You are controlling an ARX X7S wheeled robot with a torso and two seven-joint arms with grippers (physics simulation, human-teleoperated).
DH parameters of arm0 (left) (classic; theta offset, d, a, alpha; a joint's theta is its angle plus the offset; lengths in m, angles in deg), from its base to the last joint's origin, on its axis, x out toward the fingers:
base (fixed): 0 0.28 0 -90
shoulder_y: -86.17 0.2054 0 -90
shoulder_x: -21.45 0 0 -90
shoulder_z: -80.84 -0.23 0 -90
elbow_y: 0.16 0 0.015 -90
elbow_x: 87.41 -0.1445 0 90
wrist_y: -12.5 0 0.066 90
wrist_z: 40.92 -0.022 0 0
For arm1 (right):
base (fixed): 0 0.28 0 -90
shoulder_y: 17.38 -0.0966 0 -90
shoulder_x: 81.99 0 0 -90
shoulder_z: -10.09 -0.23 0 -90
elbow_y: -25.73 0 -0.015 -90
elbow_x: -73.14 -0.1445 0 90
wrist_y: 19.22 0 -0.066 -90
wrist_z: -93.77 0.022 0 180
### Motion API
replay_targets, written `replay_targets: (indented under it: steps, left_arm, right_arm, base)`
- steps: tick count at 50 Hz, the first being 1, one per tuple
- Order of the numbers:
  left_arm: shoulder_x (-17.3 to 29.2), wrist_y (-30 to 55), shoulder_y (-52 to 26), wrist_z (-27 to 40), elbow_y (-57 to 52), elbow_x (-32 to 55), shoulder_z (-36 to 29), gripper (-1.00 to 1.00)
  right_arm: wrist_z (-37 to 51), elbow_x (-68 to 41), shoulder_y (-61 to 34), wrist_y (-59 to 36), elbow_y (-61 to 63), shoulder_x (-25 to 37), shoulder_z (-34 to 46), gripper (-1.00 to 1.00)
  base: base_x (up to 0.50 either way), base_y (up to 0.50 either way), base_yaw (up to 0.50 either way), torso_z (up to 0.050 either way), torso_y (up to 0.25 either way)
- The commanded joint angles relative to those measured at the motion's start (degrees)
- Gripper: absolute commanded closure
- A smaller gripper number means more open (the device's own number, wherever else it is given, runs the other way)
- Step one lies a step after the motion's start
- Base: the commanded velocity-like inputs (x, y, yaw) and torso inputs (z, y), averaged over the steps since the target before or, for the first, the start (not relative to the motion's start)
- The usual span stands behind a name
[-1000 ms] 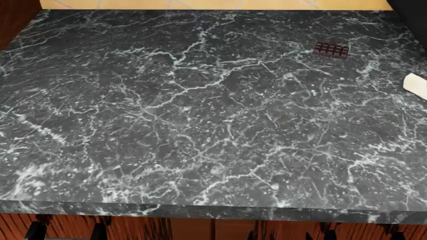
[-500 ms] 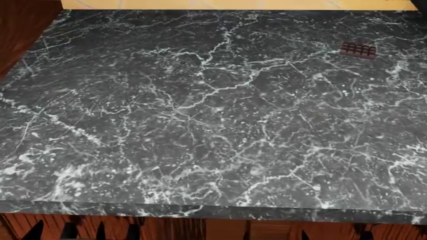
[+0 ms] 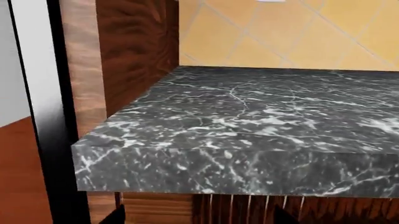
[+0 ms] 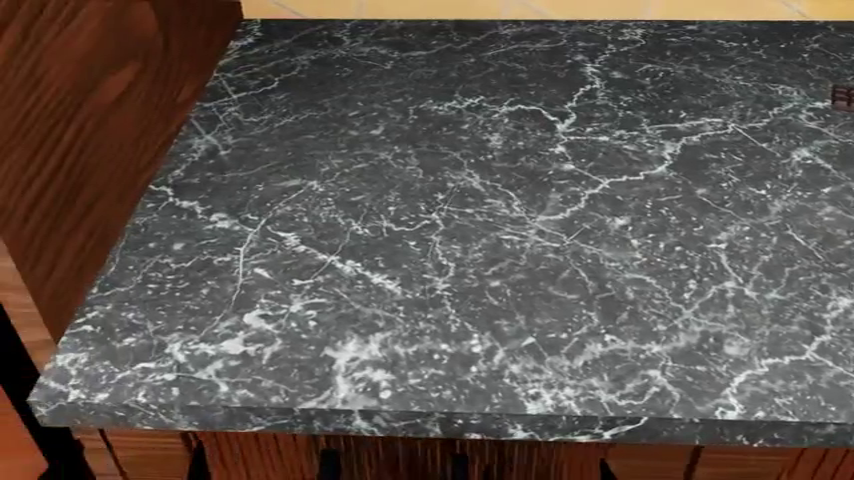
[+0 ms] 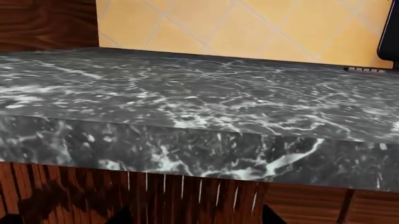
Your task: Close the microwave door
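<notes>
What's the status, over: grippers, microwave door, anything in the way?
Both grippers low under the countertop edge, only fingertips showing; state unclear. Possible microwave door sliver in the right wrist view. Nothing seen blocking.

Cabinet wall (image 4: 94, 130) left of countertop (image 4: 507, 230) (apparently touching).

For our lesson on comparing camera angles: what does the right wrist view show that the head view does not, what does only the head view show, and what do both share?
Only the right wrist view shows a black panel edge at the far end of the counter, possibly the microwave, and a broad stretch of yellow tiled wall. Only the head view shows much of the counter's top from above and the tall wooden side panel alongside it. Both share the black marble countertop and the wood cabinet fronts beneath.
</notes>
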Motion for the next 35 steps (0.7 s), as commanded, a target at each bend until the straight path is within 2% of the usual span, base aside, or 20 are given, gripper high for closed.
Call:
replay_targets:
  steps: [1,35]
  left_arm:
    - [0.78,-0.32,-0.05,1.02,-0.01,0.56,-0.82,-1.00]
    - [2.50,-0.11,-0.05,3.27,-0.53,1.72,-2.91,-1.00]
  right_arm:
    - [0.93,-0.42,-0.45,0.52,-0.89,0.71,0.86,-1.00]
    - [3.09,-1.28,-0.47,0.46,-0.44,2.27,2.83,-1.00]
  base:
    - [0.00,0.50,0.00,0.000,0.000]
    - [0.00,0.50,0.00,0.000,0.000]
